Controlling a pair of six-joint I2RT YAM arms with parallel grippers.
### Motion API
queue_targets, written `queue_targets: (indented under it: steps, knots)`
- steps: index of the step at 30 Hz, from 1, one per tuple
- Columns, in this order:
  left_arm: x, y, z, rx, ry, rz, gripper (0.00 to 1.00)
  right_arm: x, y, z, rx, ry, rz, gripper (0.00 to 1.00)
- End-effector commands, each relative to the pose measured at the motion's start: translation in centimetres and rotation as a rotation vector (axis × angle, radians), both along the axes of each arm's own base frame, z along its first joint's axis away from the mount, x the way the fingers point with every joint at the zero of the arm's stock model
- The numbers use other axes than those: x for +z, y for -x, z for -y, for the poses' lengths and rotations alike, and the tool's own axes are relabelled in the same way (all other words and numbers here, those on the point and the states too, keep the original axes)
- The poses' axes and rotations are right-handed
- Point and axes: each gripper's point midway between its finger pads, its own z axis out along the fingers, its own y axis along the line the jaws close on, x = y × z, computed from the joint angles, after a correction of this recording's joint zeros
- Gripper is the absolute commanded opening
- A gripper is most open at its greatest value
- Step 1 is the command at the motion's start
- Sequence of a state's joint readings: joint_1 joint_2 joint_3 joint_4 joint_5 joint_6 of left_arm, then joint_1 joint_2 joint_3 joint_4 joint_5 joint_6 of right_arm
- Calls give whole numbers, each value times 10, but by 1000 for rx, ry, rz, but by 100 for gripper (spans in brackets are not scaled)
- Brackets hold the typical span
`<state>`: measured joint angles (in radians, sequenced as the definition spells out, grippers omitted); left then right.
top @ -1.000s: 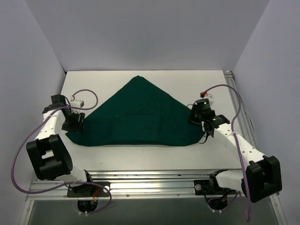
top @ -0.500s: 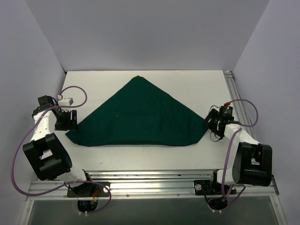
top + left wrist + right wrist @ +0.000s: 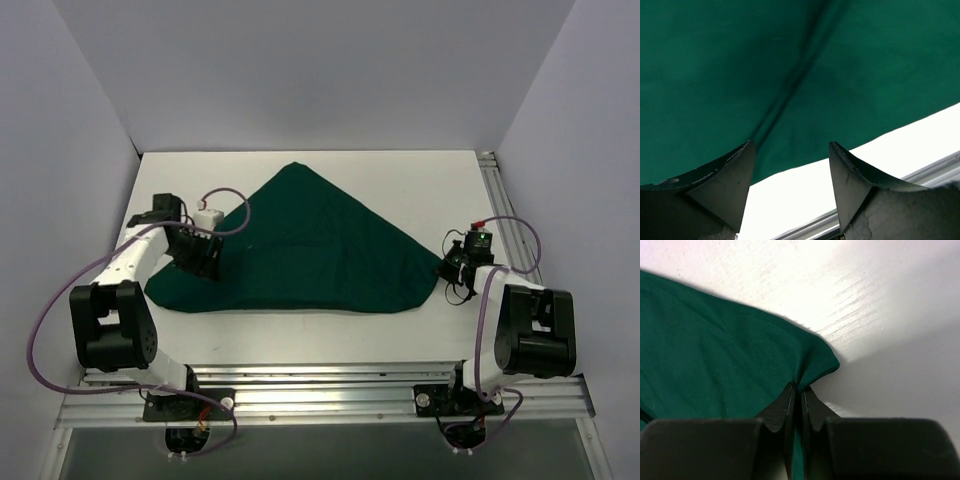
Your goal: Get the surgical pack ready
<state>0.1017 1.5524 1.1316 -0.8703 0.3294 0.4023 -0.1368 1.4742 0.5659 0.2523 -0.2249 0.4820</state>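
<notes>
The dark green cloth drape (image 3: 300, 245) lies folded as a triangle on the white table, its peak toward the back. My right gripper (image 3: 450, 268) is shut on the drape's right corner (image 3: 812, 362), pinching the cloth between its fingertips. My left gripper (image 3: 205, 262) is open and low over the drape's left part; its view shows a fold line in the cloth (image 3: 790, 85) and the drape's near edge. The steel tray, instruments, gauze pads and clear packets are out of view.
A metal rail (image 3: 320, 375) runs along the table's near edge and another (image 3: 500, 200) along its right edge. White walls close in the back and both sides. Purple cables loop off both arms.
My left gripper has swung from beside the drape's left corner to over the cloth. My right gripper has come down to the table at the right corner and closed on the cloth.
</notes>
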Motion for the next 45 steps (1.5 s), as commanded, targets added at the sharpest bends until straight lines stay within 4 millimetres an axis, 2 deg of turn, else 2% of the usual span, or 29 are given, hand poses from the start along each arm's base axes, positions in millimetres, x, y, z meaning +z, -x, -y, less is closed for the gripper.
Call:
queue_targets:
  steps: [1,3,4,6,7,10,11,13,14,15,16,17,18,19,20,21,22,23,24,25,26,27,28,31,34,37,39,42,45]
  knots:
    - [-21,8,11,-57,-82,-74,69,14,3,-5,40,15,3,0]
    - [-28,5,12,-62,-82,-91,69,34,-6,-9,53,27,43,0]
    - [-30,4,21,-94,-89,-94,69,49,-11,-20,80,30,80,0]
    - [-39,2,26,-116,-102,-120,69,77,-25,-30,88,66,136,0]
    - [-42,0,27,-119,-111,-126,68,91,-28,-57,153,72,172,0]
    - [-50,-2,37,-149,-105,-147,68,125,-41,-95,183,47,254,0]
    - [-51,-3,39,-155,-104,-146,68,133,-38,-125,226,10,272,0]
    - [-54,-6,43,-163,-101,-150,68,153,-44,-156,251,-26,331,0]
    - [-55,-7,44,-167,-102,-151,68,160,-37,-186,307,-58,351,0]
    - [-57,-7,45,-169,-100,-157,68,172,-40,-204,305,-108,394,0]
    - [-57,-9,45,-169,-99,-152,68,177,-42,-223,323,-136,406,0]
    - [-58,-9,46,-171,-98,-153,68,183,-33,-252,374,-173,421,0]
    - [-59,-10,46,-171,-93,-154,68,193,-34,-270,385,-222,451,0]
    - [-59,-12,47,-173,-93,-147,68,184,-34,-288,406,-231,436,0]
    - [-59,-13,47,-175,-91,-144,68,195,-35,-308,432,-259,462,0]
    - [-58,-17,49,-176,-84,-128,68,201,-26,-335,480,-295,481,0]
    - [-58,-19,49,-175,-81,-123,68,185,-27,-351,501,-290,453,0]
    - [-58,-22,51,-176,-76,-117,68,184,-26,-366,519,-303,454,0]
    - [-57,-23,51,-175,-73,-113,68,198,-22,-389,548,-344,491,0]
    - [-57,-24,52,-176,-68,-115,68,186,-22,-404,563,-361,467,0]
    - [-56,-26,53,-178,-66,-112,68,186,-20,-416,577,-383,469,0]
    - [-56,-27,53,-176,-62,-108,68,200,-23,-430,588,-419,503,0]
    - [-55,-28,54,-178,-61,-103,68,191,-20,-444,603,-427,485,0]
    - [-55,-31,55,-177,-55,-94,68,196,-17,-472,626,-467,500,0]
    - [-57,-31,56,-179,-49,-96,68,195,-14,-486,628,-479,506,0]
    - [-59,-31,57,-180,-46,-99,68,184,-13,-489,616,-481,486,0]
    - [-60,-31,57,-179,-42,-99,68,183,-17,-488,571,-499,489,0]
    - [-59,-32,58,-180,-39,-96,68,192,-20,-490,565,-508,513,0]
    - [-59,-34,58,-178,-39,-97,68,213,-24,-495,573,-509,559,0]
